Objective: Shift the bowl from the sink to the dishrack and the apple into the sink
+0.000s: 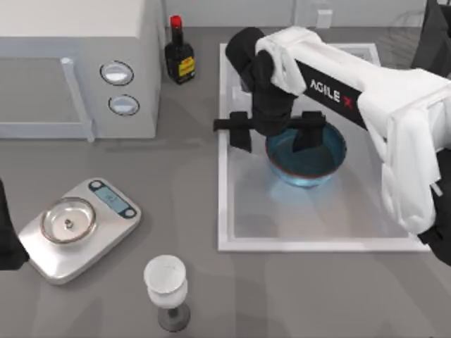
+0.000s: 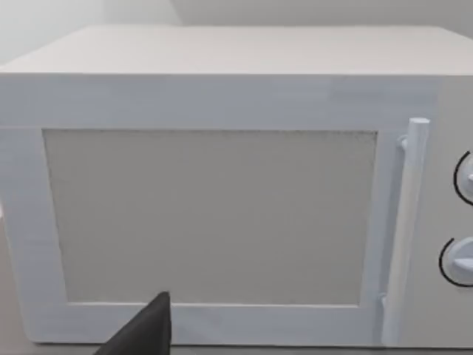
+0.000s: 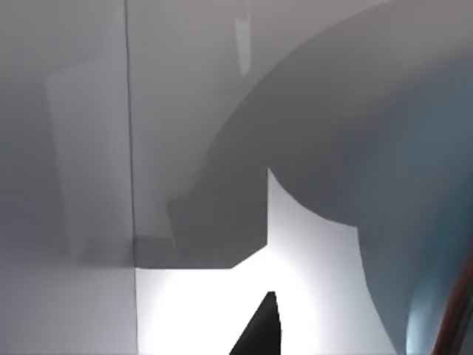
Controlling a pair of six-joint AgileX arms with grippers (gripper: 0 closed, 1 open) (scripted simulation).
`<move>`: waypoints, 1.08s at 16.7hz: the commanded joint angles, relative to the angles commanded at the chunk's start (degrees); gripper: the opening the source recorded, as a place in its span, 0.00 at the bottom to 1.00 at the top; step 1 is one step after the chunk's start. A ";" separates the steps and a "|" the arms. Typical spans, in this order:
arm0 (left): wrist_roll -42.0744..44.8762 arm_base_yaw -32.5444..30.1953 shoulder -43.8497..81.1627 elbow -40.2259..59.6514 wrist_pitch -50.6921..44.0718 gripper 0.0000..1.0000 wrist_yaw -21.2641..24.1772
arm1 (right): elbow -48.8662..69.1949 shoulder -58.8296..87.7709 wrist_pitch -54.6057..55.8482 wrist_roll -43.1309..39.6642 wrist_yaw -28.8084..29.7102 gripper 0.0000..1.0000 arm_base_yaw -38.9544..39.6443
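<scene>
The blue bowl (image 1: pixel 317 165) with its reddish-brown rim sits in the white sink (image 1: pixel 223 211), towards the back. My right gripper (image 1: pixel 275 132) hangs open low over the bowl's left rim. One finger is inside the bowl and the other is outside it, above the sink's left side. In the right wrist view the bowl's blue wall (image 3: pixel 429 192) curves close by over the pale sink floor (image 3: pixel 199 310). My left arm (image 1: pixel 7 236) stays parked at the table's left edge. The apple and the dishrack are out of view.
A white microwave (image 1: pixel 77 70) stands at the back left and faces the left wrist camera (image 2: pixel 214 214). A dark bottle with a red cap (image 1: pixel 179 53) is beside it. A steel scale (image 1: pixel 81 225) and a white goblet (image 1: pixel 166 282) stand at the front left.
</scene>
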 joint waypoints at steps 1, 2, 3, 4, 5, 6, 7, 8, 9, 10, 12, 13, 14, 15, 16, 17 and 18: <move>0.00 0.00 0.00 0.00 0.00 1.00 0.00 | 0.00 0.00 0.00 0.00 0.00 1.00 0.00; 0.00 0.00 0.00 0.00 0.00 1.00 0.00 | 0.00 0.00 0.00 0.00 0.00 1.00 0.00; 0.00 0.00 0.00 0.00 0.00 1.00 0.00 | 0.00 0.00 0.00 0.00 0.00 1.00 0.00; 0.00 0.00 0.00 0.00 0.00 1.00 0.00 | 0.00 0.00 0.00 0.00 0.00 0.92 0.00; 0.00 0.00 0.00 0.00 0.00 1.00 0.00 | 0.00 0.00 0.00 0.00 0.00 0.85 0.00; 0.00 0.00 0.00 0.00 0.00 1.00 0.00 | 0.00 0.00 0.00 0.00 0.00 0.77 0.00; 0.00 0.00 0.00 0.00 0.00 1.00 0.00 | 0.00 0.00 0.00 0.00 0.00 0.70 0.00; 0.00 0.00 0.00 0.00 0.00 1.00 0.00 | 0.00 0.00 0.00 0.00 0.00 0.62 0.00; 0.00 0.00 0.00 0.00 0.00 1.00 0.00 | 0.00 0.00 0.00 0.00 0.00 0.55 0.00; 0.00 0.00 0.00 0.00 0.00 1.00 0.00 | 0.00 0.00 0.00 0.00 0.00 0.47 0.00; 0.00 0.00 0.00 0.00 0.00 1.00 0.00 | 0.00 0.00 0.00 0.00 0.00 0.32 0.00; 0.00 0.00 0.00 0.00 0.00 1.00 0.00 | 0.00 0.00 0.00 0.00 0.00 0.25 0.00; 0.00 0.00 0.00 0.00 0.00 1.00 0.00 | 0.00 0.00 0.00 0.00 0.00 0.17 0.00; 0.00 0.00 0.00 0.00 0.00 1.00 0.00 | 0.00 0.00 0.00 0.00 0.00 0.10 0.00; 0.00 0.00 0.00 0.00 0.00 1.00 0.00 | 0.00 0.00 0.00 0.00 0.00 0.02 0.00; 0.00 0.00 0.00 0.00 0.00 1.00 0.00 | 0.00 0.00 0.00 0.00 0.00 0.00 0.00; 0.00 0.00 0.00 0.00 0.00 1.00 0.00 | 0.00 0.00 0.00 0.00 0.00 0.00 0.00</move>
